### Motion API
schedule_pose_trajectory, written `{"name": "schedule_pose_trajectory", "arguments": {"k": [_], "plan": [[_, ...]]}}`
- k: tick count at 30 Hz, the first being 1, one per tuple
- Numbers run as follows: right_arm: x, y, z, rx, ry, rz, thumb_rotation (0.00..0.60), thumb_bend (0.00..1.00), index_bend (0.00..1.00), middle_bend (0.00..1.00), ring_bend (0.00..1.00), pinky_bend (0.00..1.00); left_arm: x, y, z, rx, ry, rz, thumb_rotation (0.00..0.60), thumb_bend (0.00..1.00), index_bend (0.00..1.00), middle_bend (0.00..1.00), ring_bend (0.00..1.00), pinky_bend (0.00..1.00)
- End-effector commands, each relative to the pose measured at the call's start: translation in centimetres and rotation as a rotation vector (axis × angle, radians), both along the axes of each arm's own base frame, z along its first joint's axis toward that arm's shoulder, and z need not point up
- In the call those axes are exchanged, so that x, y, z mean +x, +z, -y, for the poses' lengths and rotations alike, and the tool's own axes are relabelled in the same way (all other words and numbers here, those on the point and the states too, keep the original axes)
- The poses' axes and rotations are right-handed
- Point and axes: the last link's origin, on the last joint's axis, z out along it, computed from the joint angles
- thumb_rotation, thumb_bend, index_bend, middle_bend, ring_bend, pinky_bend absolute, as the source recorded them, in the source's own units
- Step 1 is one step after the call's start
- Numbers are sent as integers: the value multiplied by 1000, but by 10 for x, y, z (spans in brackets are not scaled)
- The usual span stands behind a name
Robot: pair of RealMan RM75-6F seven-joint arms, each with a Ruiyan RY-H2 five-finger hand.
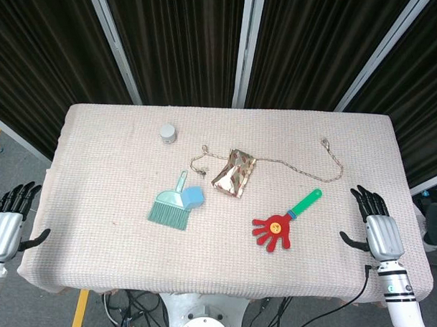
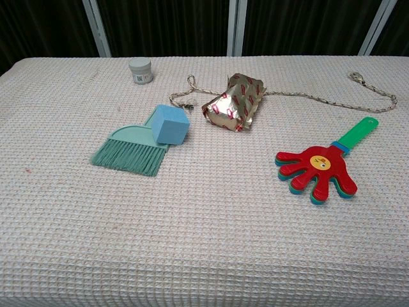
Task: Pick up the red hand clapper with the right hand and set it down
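Note:
The red hand clapper (image 1: 273, 231) (image 2: 317, 168) lies flat on the table, right of centre, with a yellow button on its palm and a green handle (image 1: 305, 202) (image 2: 358, 132) pointing to the far right. My right hand (image 1: 376, 223) hovers at the table's right edge, fingers spread, holding nothing, about a hand's width right of the clapper. My left hand (image 1: 7, 215) hangs off the table's left edge, fingers apart and empty. Neither hand shows in the chest view.
A teal brush (image 1: 170, 208) (image 2: 131, 151) with a blue cube (image 1: 194, 197) (image 2: 170, 124) on it lies left of centre. A shiny foil packet (image 1: 234, 173) (image 2: 234, 102), a thin rope (image 1: 328, 159) (image 2: 319, 97) and a small grey jar (image 1: 168, 133) (image 2: 140, 70) sit further back.

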Motion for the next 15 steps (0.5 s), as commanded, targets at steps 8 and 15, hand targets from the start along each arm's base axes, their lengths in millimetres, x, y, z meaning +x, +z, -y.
{"name": "schedule_pose_trajectory", "arguments": {"k": [8, 15], "plan": [[8, -2, 17, 66, 15, -55, 600, 113, 0, 0, 0, 0, 0, -2, -1, -14, 3, 2, 600, 208, 72, 28, 0, 108], [36, -19, 58, 268, 111, -188, 600, 106, 0, 0, 0, 0, -3, -2, -1, -20, 14, 4, 600, 208, 72, 28, 0, 108]]}}
